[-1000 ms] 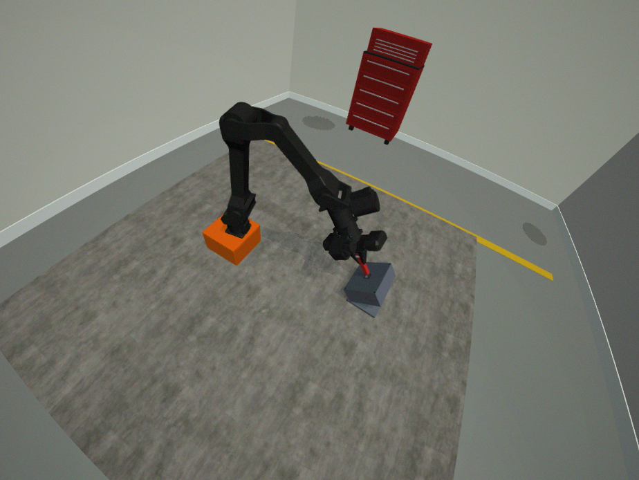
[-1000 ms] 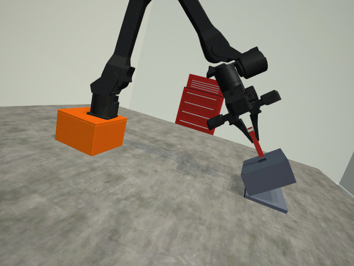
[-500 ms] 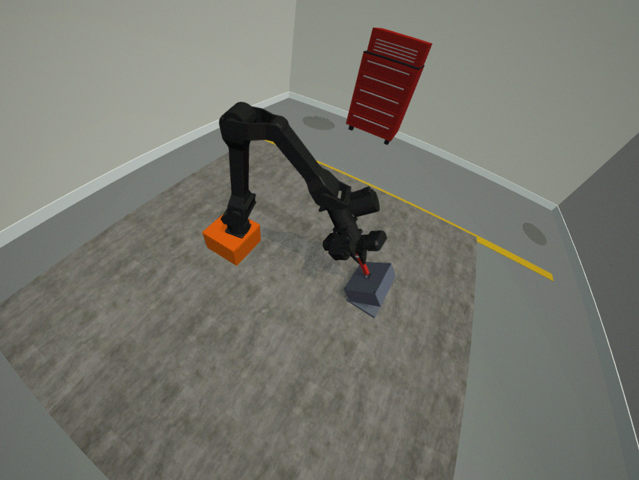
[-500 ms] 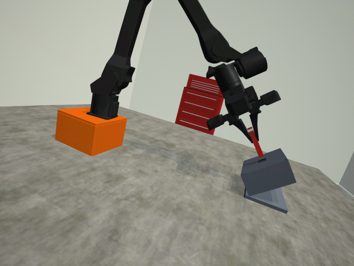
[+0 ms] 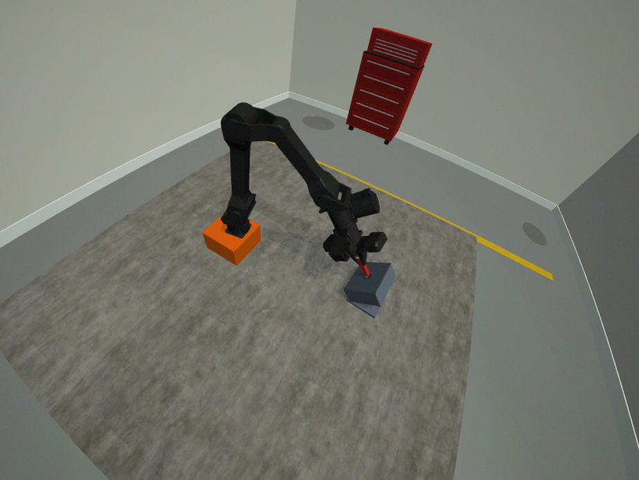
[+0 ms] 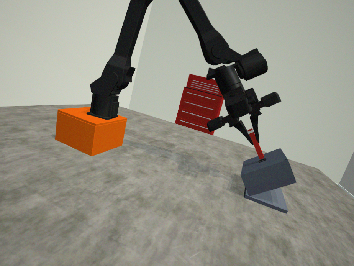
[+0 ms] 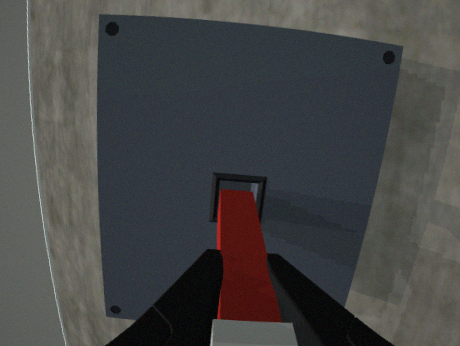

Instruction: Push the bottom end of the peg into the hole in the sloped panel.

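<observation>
My gripper (image 6: 255,143) (image 7: 239,266) is shut on a red flat-sided peg (image 5: 365,270) (image 6: 259,150) (image 7: 242,250) with a light band near its top. The peg is tilted, its bottom end at the hole in the blue-grey sloped panel (image 5: 380,273) (image 6: 276,156) (image 7: 160,125). In the wrist view the dark-rimmed square hole (image 7: 240,177) shows beyond the peg's bottom end, with a gap at the far side and a narrower one at the right. The peg's sides look nearly lined up with the hole's. Whether its tip is just inside the hole or right above it, I cannot tell.
The orange base block (image 5: 222,247) (image 6: 75,134) carries the arm at the left. The panel block stands on a thin foot plate (image 5: 364,308) (image 6: 267,202). A red tool cabinet (image 5: 384,87) (image 6: 197,107) stands far back by the wall.
</observation>
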`<state>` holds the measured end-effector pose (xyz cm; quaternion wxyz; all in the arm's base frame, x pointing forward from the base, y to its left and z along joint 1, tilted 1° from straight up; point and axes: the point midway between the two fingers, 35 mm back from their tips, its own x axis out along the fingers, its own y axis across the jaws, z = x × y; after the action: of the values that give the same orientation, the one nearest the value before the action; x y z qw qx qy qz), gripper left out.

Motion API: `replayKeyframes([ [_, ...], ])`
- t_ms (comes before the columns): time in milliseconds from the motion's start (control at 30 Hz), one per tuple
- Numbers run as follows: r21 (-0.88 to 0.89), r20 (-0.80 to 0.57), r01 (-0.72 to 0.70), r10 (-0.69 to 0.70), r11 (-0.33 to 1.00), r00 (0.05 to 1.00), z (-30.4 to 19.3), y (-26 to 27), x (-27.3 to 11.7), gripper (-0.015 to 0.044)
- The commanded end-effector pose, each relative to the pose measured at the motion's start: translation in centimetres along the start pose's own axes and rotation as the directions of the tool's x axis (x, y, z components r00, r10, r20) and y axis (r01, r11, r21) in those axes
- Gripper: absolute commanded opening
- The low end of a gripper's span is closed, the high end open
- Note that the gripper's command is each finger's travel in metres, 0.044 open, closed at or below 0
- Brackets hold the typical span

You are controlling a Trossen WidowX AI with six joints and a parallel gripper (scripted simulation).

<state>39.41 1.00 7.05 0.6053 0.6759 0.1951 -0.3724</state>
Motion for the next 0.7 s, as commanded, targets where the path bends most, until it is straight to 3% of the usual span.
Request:
replayKeyframes([
  [0,-0.003,0.0,0.004,-0.004,1.0,1.0,-0.01,-0.11,0.31,0.0],
  [667,-0.003,0.0,0.004,-0.004,1.0,1.0,-0.08,-0.12,0.96,0.0],
])
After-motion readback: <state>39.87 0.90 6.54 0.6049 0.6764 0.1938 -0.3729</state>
